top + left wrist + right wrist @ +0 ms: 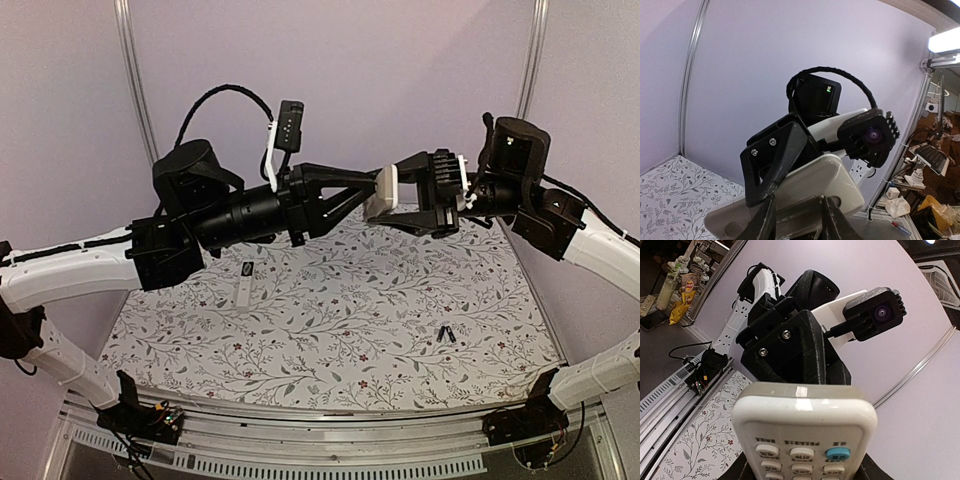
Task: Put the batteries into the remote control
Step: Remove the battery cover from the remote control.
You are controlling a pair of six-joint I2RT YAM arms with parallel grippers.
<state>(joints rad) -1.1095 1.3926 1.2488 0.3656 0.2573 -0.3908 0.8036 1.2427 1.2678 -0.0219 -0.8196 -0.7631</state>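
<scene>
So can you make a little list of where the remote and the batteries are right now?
remote control: white, up in the air between both hands
right hand: shut on the remote control
left hand: part open, fingertips at the remote's back
batteries: tiny dark ones lying on the table, right side, not held
small white piece: on the table, left side

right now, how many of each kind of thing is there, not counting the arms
white remote control, held up in the air: 1
black batteries, lying side by side: 2
slim white piece, too small to identify: 1
total: 4
</scene>
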